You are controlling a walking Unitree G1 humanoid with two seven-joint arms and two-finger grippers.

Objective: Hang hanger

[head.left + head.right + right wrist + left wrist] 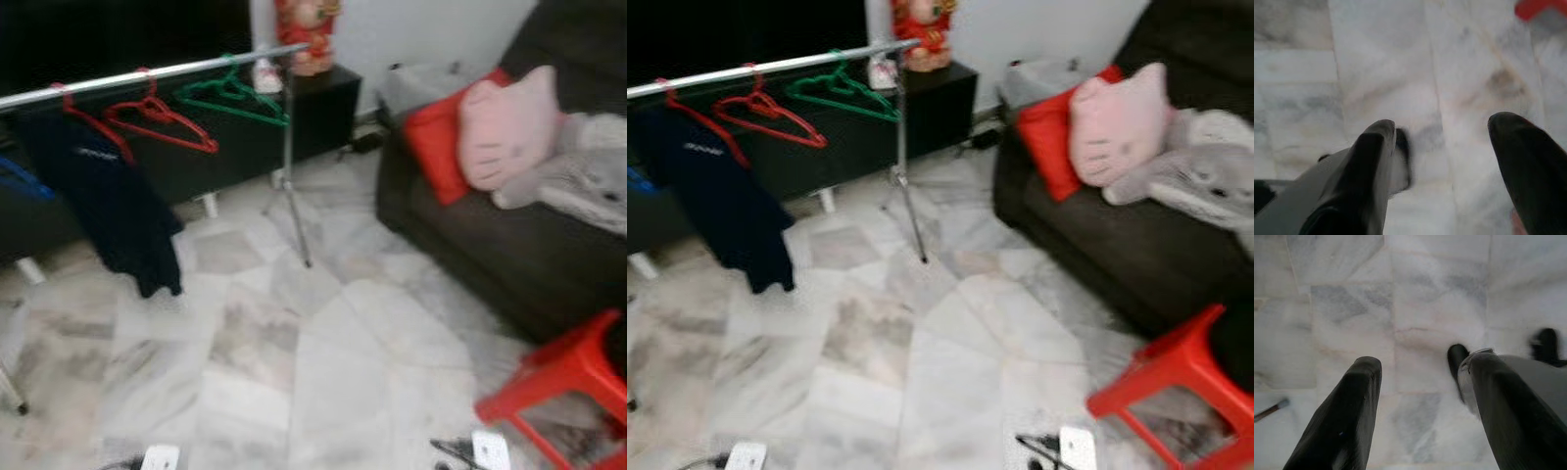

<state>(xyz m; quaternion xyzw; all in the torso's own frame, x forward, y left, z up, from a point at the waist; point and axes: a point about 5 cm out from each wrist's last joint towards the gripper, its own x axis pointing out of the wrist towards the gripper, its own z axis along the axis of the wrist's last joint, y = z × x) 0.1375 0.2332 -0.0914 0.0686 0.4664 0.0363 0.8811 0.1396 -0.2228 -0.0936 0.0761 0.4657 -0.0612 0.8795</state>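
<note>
A silver clothes rail point(147, 74) runs across the upper left on a thin stand point(291, 176). On it hang a red hanger point(162, 122), a green hanger point(230, 98) and a dark garment point(122, 211) on another red hanger. My left gripper point(1420, 377) points down at the marble floor, open and empty. My right gripper point(1442, 134) also hangs over the floor, open with nothing between its fingers.
A dark sofa point(470, 235) with a red cushion point(436, 142), a pink cushion point(509, 127) and a grey plush toy stands at the right. A red plastic stool point(563, 387) is at the lower right. A black cabinet point(313, 108) with a red figurine stands behind the rail.
</note>
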